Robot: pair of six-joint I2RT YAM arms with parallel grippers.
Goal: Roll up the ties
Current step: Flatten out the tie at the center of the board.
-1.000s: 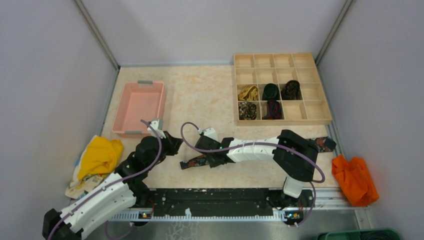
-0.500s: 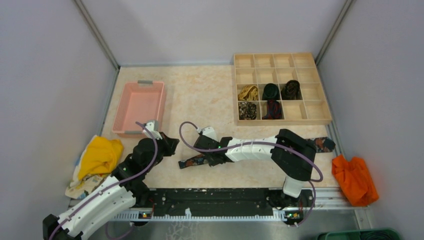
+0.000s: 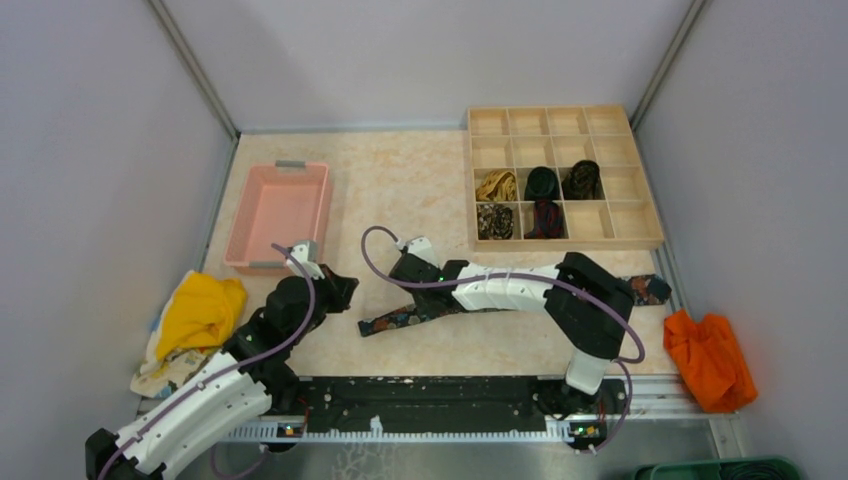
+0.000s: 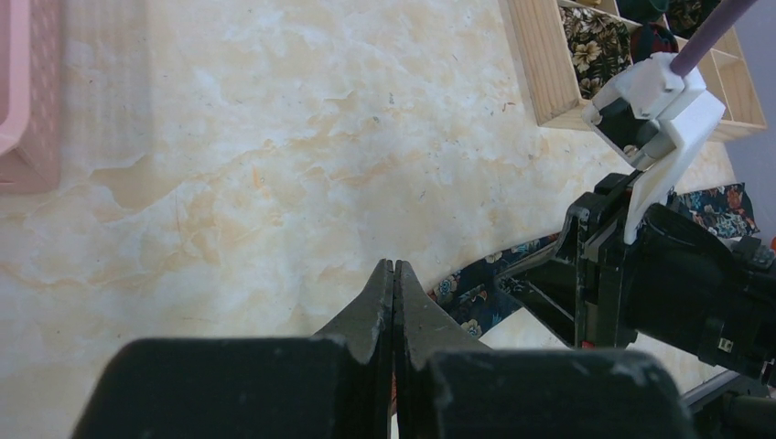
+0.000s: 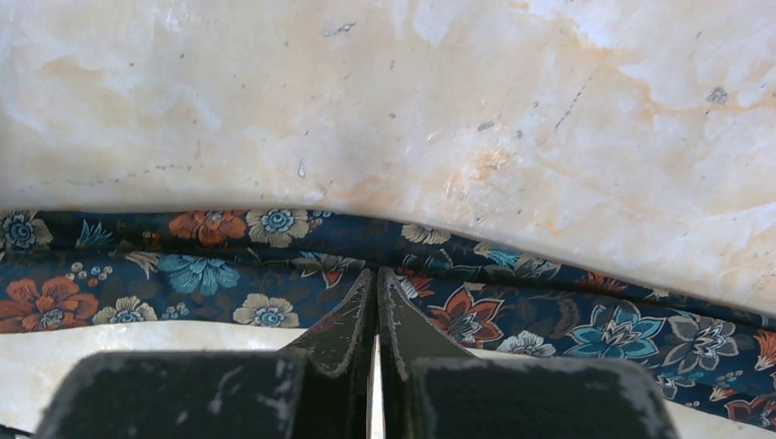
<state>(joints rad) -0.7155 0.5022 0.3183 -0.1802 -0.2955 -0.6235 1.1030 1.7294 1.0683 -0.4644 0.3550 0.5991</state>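
Floral tie point(image 3: 395, 321) is laid flat along the near edge of the tabletop point(image 3: 400, 190).
Right gripper point(image 5: 376, 276) is closed over it, left gripper point(image 4: 394, 267) is closed empty nearby; the tie's end is best pinched squarely, edges kept aligned.

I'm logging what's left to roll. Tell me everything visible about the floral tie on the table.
The floral tie is a long, narrow navy fabric strip with orange, teal and cream flowers. It lies unrolled on the table along its near side, partly hidden under the right arm. The right claw, shut, has its tips on it.
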